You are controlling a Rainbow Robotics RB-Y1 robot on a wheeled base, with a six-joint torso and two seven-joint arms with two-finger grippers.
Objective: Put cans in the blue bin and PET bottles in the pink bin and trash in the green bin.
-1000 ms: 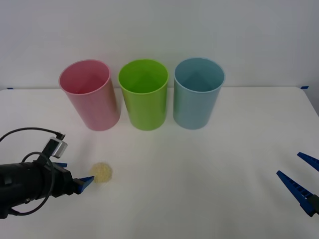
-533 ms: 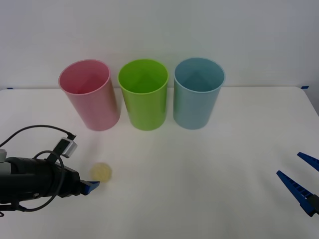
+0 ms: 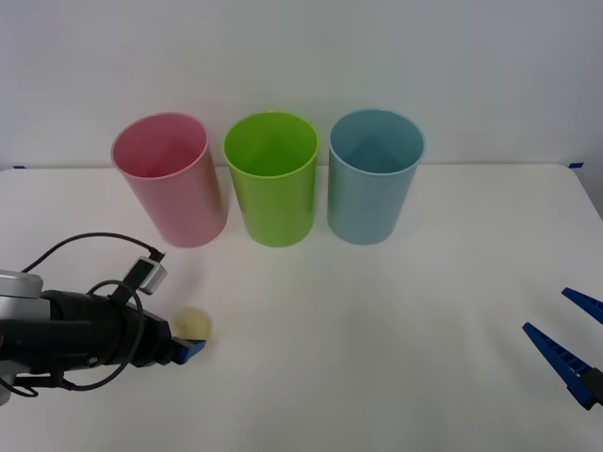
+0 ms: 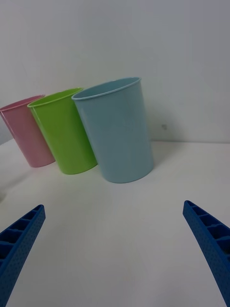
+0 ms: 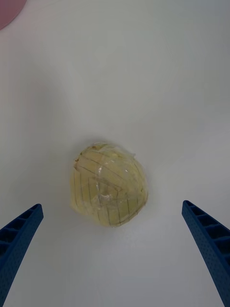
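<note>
A white table (image 3: 396, 311) runs back to a plain pale wall, and on its near left part lies the trash (image 3: 193, 325), a small pale yellow-beige wad, roundish and wrinkled; from the left wrist camera the trash (image 5: 108, 183) looks like crumpled paper ruled with a thin dark grid and wrapped in a glossy clear film that gathers to a small knot near its middle. It rests on the bare tabletop, well in front of the pink bin and well apart from all three bins. The left gripper (image 3: 186, 345) reaches in low from the left edge on a black arm trailing a looped cable, its blue tip just at the wad's near side; in the wrist view its two ribbed blue fingers (image 5: 19, 244) stand spread wide at the two corners with the wad lying between and just ahead of them, touched by neither, so the gripper has hold of nothing. Farther back, in a row close to the wall, stand the pink bin (image 3: 170, 179) on the left, the green bin (image 3: 271, 179) in the middle and the blue bin (image 3: 375, 176) on the right, all upright, near one another. The right gripper (image 3: 565, 342) waits at the table's near right edge, its blue fingers (image 4: 208, 240) parted wide and holding nothing, facing the blue bin (image 4: 117, 129)
</note>
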